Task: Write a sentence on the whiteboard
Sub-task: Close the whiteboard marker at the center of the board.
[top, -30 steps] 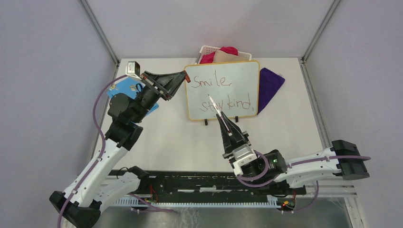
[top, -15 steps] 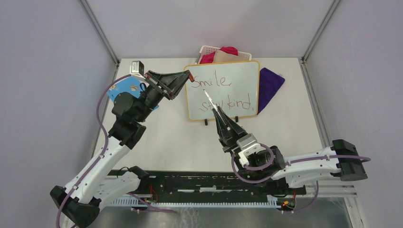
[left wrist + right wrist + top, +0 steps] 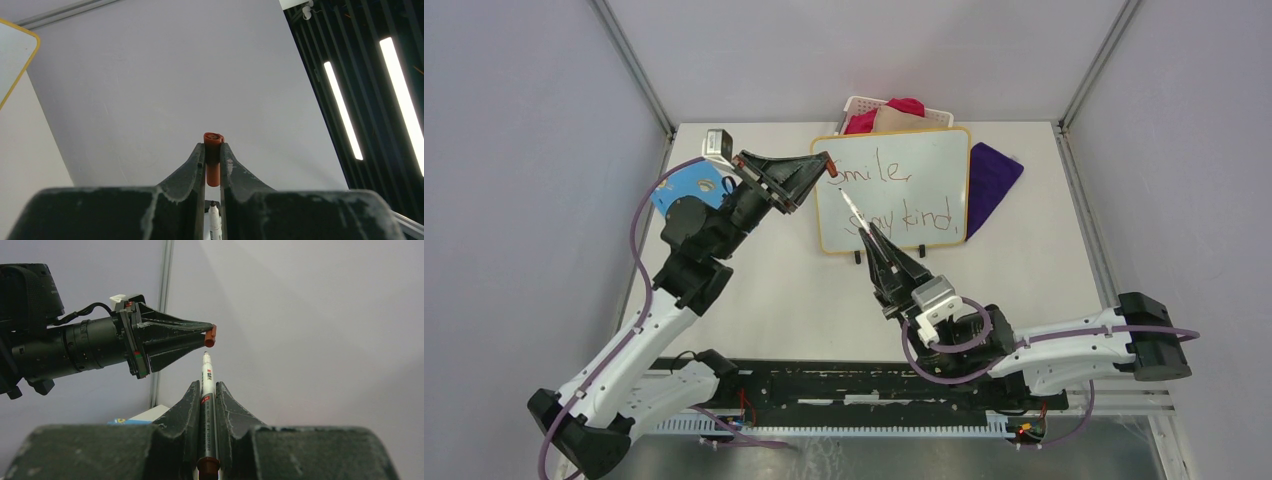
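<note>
Marker [image 3: 206, 367]: clamped tight in the right gripper [image 3: 207, 386], bare tip pointing up and out, off the board.
Cap [image 3: 210, 336]: red one, pinched in the left gripper [image 3: 212, 150], sitting just beside the marker tip, not on it yet.
Whiteboard [image 3: 944, 150]: standing at the back of the table [image 3: 794, 300], in front of a basket [image 3: 860, 103], purple cloth [image 3: 992, 170] on its right.
Sentence [image 3: 906, 214]: two red lines, "Smile," over "stay kind". The arms hide part of it, but it looks finished to me.
Left to do: pretty much just getting the cap onto the marker, I'd guess.
</note>
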You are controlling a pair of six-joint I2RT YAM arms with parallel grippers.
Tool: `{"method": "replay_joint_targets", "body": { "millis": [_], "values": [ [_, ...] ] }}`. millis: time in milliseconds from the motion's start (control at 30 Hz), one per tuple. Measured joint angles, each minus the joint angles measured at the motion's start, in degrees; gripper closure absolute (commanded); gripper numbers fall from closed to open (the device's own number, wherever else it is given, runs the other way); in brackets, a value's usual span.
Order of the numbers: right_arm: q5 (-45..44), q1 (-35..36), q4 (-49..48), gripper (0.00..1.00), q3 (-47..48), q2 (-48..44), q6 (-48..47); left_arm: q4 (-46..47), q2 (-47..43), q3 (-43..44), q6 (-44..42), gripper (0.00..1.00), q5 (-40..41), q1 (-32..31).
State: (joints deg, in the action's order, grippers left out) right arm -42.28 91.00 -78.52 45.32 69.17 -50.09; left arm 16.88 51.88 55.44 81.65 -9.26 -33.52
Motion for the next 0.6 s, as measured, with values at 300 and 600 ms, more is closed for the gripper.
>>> {"method": "replay_joint_targets", "body": {
  "millis": [300, 600],
  "values": [
    [-0.07, -0.09, 0.15, 1.00, 0.68, 0.50, 0.83, -0.07, -0.94, 0.00, -0.04, 0.98, 0.07, -0.74],
    [-0.15, -0.44, 0.15, 1.00, 0.76, 1.09, 0.83, -0.37, -1.73, 0.00, -0.07, 0.98, 0.13, -1.05]
  ]
}}
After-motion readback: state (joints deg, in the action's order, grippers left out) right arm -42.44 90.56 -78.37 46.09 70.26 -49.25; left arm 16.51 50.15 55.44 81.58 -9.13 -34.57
